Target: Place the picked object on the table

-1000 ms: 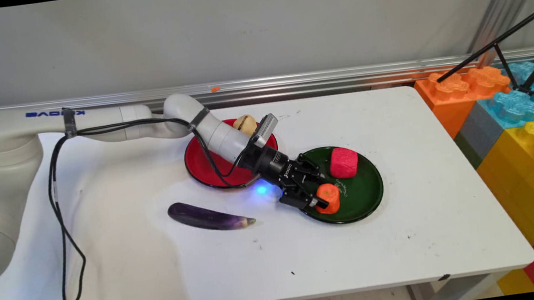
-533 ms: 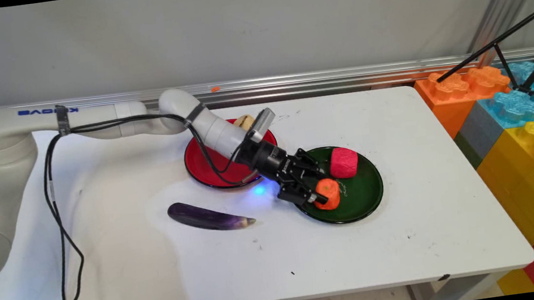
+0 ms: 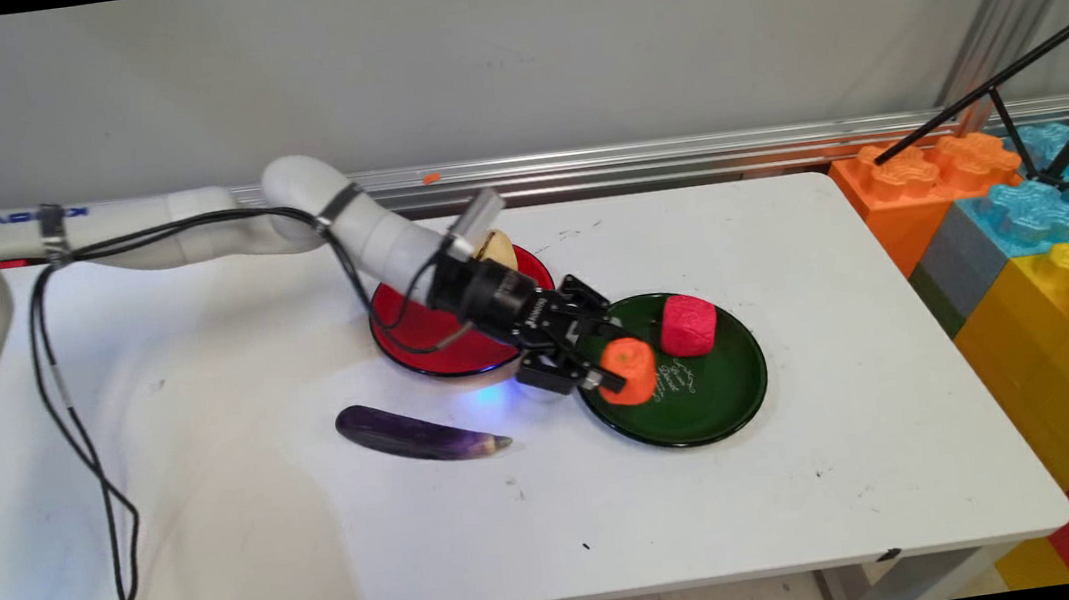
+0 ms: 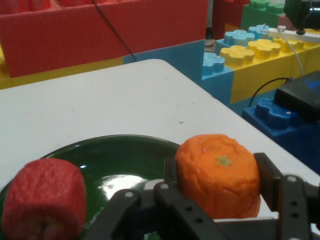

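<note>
Orange round soft toy fruit (image 3: pixel 629 369) sits pinched between the black two-finger gripper (image 4: pixel 220 175), raised just above the left rim of the dark green round plate (image 3: pixel 717 400), with the red soft cube (image 3: pixel 687 324) just beside it.

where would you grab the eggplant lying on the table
Grip the eggplant across its thick middle, coming straight down from above. It lies flat and long on the bare table, tapering to its stem end, with open space on both long sides.
</note>
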`<state>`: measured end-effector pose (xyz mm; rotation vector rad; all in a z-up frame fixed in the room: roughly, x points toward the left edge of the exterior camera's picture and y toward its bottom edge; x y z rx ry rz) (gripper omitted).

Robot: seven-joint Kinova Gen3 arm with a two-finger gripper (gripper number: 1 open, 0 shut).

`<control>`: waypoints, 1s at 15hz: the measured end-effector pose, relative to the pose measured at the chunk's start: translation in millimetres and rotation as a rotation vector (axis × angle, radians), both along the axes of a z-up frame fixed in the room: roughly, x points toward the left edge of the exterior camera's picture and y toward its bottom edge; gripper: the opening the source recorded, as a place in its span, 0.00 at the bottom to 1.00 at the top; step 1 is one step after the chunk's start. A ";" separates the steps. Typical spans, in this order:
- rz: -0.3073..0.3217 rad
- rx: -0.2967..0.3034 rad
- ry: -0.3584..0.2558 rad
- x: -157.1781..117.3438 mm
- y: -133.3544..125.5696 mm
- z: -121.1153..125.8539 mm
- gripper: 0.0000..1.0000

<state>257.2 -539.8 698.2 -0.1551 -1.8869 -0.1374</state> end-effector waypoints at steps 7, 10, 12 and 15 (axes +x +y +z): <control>-0.022 0.017 -0.010 61.4 31.2 10.4 0.00; -0.041 0.029 -0.019 92.6 47.4 10.7 0.00; -0.054 0.034 -0.024 107.9 55.5 9.9 0.00; -0.083 0.043 -0.032 134.6 70.2 7.2 0.00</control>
